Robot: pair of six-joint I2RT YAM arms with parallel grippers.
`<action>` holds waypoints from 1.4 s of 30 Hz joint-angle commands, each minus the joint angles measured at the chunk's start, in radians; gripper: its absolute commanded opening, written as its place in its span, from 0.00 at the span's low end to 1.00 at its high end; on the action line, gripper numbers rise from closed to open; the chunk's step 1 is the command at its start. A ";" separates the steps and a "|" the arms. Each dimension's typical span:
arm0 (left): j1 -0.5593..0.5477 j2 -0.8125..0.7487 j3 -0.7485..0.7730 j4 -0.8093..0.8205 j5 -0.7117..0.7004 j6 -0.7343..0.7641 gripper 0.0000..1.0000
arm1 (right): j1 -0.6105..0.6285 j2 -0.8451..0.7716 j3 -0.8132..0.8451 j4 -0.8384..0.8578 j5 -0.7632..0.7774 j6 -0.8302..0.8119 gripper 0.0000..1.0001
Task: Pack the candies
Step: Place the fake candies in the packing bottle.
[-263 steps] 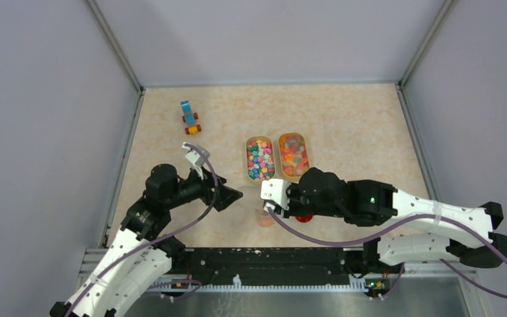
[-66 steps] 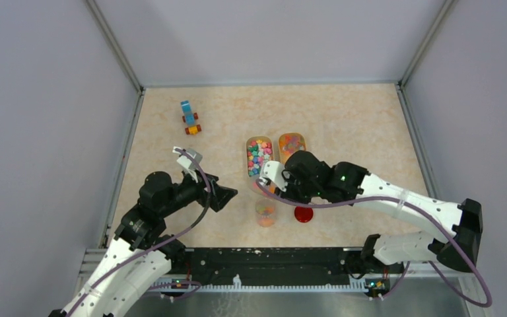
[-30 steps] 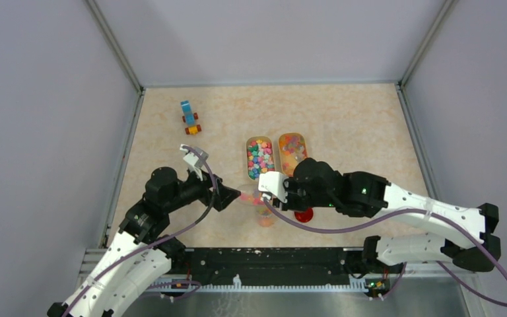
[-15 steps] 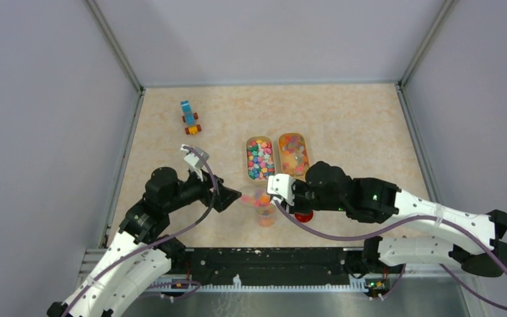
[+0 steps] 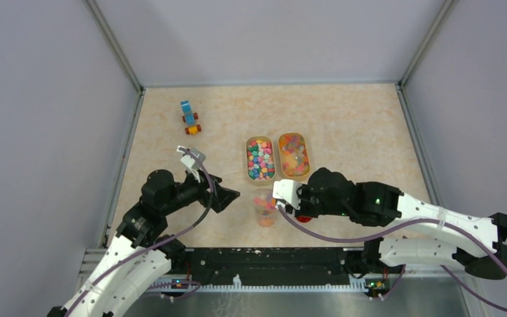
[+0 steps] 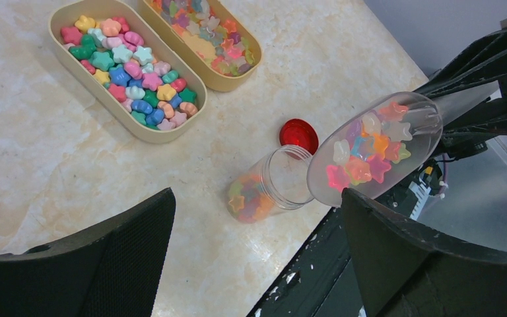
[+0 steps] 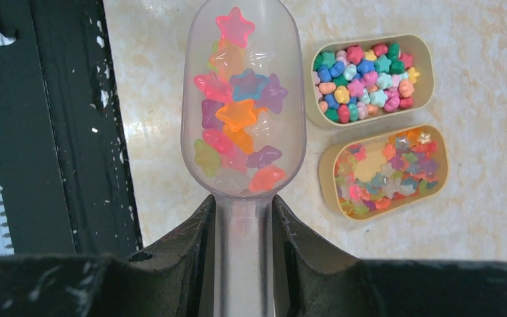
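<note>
1. Plastic ware is logged in the top view. One clear jar (image 5: 265, 218) stands near the front edge of the table (image 5: 343, 125), with one clear scoop (image 5: 261, 198) poised at its mouth. Two tan trays are counted beyond it, the left tray (image 5: 247, 158) and the right tray (image 5: 309, 157), both holding candies (image 5: 260, 160). One red lid (image 5: 304, 218) lies just beside the jar, partly hidden by the right arm. One toy vehicle (image 5: 189, 117) is noted well apart, at the far left.

2. In the left wrist view, the left gripper (image 6: 257, 195) is found with jaws spread wide and nothing between them. A shallow layer of candies is recorded in the jar's bottom. The loaded scoop is tipped toward the rim, and its load is not yet in the jar. Contact between scoop and rim cannot be confirmed.

3. In the right wrist view, the right gripper (image 7: 243, 218) is seen clenched on the scoop's handle. Roughly fifteen translucent star pieces are counted in the bowl, though an exact figure is prevented by overlap. The left tray is packed full, while bare floor shows in the right tray.

4. The task is judged partly done. The jar is well short of full, this load remains to be tipped in, further scoops appear needed, and the lid is yet to be fitted.
</note>
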 commanded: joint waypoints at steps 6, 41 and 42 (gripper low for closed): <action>-0.002 -0.021 0.001 0.032 -0.009 0.004 0.99 | -0.004 -0.048 0.031 -0.133 0.020 0.030 0.00; -0.002 -0.031 0.001 0.034 -0.004 0.005 0.99 | -0.005 0.179 0.236 -0.413 0.093 0.057 0.00; -0.002 -0.031 0.001 0.034 -0.004 0.005 0.99 | -0.004 0.186 0.243 -0.419 0.097 0.056 0.00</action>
